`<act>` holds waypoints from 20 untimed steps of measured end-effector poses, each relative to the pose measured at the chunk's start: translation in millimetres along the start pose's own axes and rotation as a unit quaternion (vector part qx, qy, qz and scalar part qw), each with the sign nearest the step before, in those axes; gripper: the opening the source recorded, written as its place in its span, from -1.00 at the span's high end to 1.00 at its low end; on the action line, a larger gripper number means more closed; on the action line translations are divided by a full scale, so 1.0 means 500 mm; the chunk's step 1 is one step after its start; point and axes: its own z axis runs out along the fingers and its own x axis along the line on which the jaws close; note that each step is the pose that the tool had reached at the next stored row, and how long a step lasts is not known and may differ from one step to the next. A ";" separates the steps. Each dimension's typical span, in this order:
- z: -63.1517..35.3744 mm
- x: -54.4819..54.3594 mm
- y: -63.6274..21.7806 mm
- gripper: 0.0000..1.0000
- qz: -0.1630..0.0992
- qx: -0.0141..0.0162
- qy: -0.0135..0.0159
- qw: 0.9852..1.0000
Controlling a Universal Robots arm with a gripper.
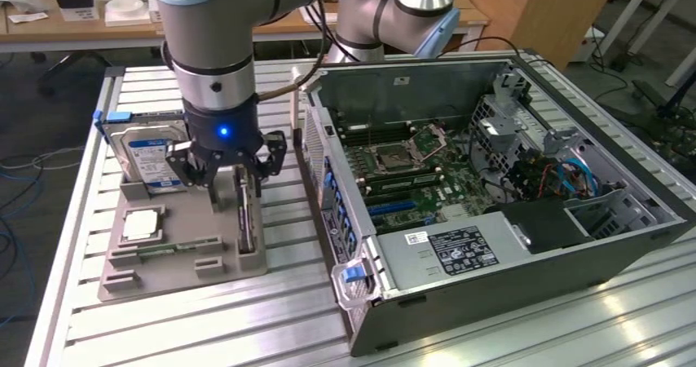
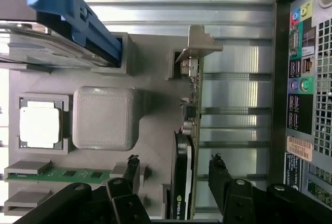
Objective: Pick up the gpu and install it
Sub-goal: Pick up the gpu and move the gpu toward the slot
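Exterior and wrist views of the pick-up station. The gripper [image 1: 234, 186] hangs open directly over the gpu [image 1: 246, 220], gripping nothing. The gpu stands on edge in a slot of the grey fixture [image 1: 179, 220] on the slatted counter [image 1: 218, 326], beside the open computer case [image 1: 544, 294].

In the wrist view we look straight down on the card's thin top edge. The gpu [image 2: 182, 182] lies between the two fingers [image 2: 218, 175] of the gripper [image 2: 175, 157], with a gap on either side, and we judge it nearer the finger on the case side. Its long axis runs parallel to the case's rear wall and crosswise to the gripper's closing direction. The grey metal bracket [image 2: 199, 42] sits at the end farthest from the fingers.

Writing: a green-and-white emblem on the card's dark shroud appears to be the NVIDIA mark. The blue-and-white label of the hard drive [image 1: 152, 159], the white label [image 1: 462, 249] inside the case and the orange sticker [image 2: 299, 146] on its rear panel carry print that we cannot read.
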 end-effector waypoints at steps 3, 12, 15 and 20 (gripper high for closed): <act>0.009 0.000 -0.005 -0.29 0.000 0.000 0.000 1.000; 0.012 -0.001 -0.006 -0.29 0.000 0.000 0.000 1.000; 0.012 0.000 -0.006 -0.29 0.000 0.000 0.000 1.000; 0.013 -0.001 -0.006 -0.29 0.000 0.001 0.000 1.000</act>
